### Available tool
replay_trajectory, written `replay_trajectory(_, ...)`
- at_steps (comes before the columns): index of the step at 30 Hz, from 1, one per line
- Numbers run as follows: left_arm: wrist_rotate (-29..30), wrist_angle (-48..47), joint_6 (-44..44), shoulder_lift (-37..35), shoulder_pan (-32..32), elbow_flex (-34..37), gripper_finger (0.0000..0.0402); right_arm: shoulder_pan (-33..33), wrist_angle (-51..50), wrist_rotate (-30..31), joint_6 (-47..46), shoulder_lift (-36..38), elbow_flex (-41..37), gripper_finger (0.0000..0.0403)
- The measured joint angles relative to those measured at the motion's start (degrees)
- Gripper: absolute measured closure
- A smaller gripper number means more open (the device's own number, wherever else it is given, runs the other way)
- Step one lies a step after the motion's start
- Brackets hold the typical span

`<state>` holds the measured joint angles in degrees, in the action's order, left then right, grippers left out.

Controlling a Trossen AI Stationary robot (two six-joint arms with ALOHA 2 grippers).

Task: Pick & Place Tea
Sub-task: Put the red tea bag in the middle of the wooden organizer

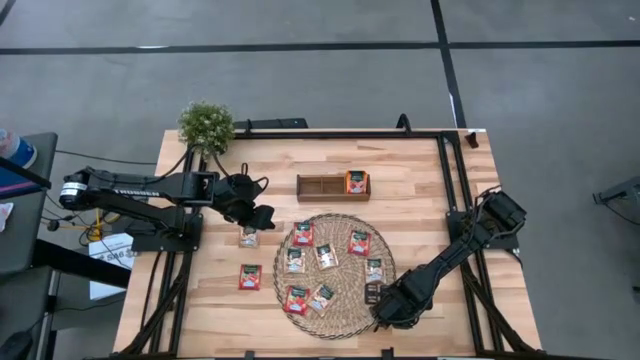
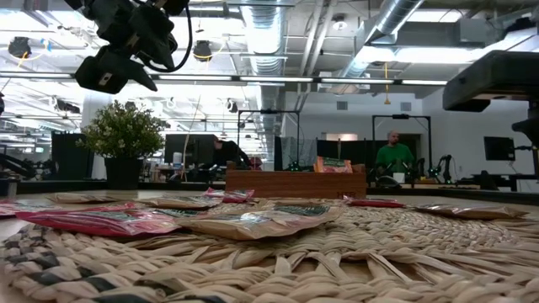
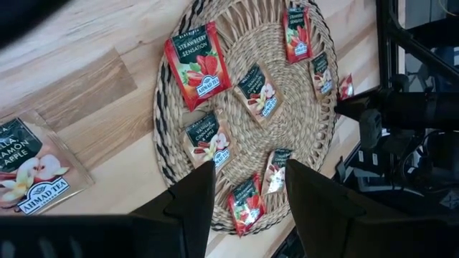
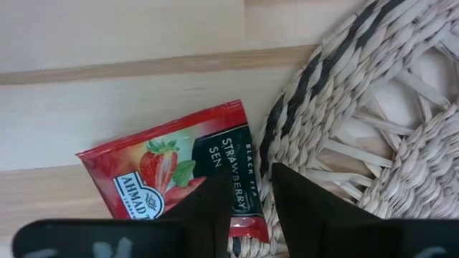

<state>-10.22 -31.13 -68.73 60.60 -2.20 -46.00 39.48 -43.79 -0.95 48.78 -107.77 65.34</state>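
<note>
From above: right gripper [image 1: 385,303] low at the wicker mat [image 1: 335,228]'s rim, over a sachet [image 1: 373,292] lying half on the table [image 1: 420,190], others scattered on the mat, two beside it, one in the wooden tray [image 1: 322,186]; left gripper [image 1: 258,217] parked with fingers partly open, empty. Through the right wrist: red strawberry sachet [image 4: 179,175] with dark green band, flat, foil-thin, likely light and slippery, best pinched by the edge lifted on the weave; fingers narrowly parted astride that edge, not yet visibly clamped.

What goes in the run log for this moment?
right hand: low over strawberry sachet beside mat | left hand: open, raised | tray: holds sachets
</note>
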Motion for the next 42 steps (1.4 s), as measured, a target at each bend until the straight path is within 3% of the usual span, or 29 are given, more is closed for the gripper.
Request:
replay_trajectory(17, -0.02, 0.04, -0.11, 0.0, 0.0, 0.0, 0.024, -0.2, 0.39, -0.22, -1.42, -0.15, -0.15, 0.0399)
replay_trajectory(26, -0.02, 1.51, -0.09, 0.0, 0.0, 0.0, 0.024, -0.15, 0.34, 0.9, -3.48, 0.34, -0.09, 0.0402)
replay_trajectory(42, 1.23, 1.76, 4.82, 0.0, 0.0, 0.0, 0.024, 0.78, -17.51, 1.24, -17.84, 1.51, 12.6, 0.0402)
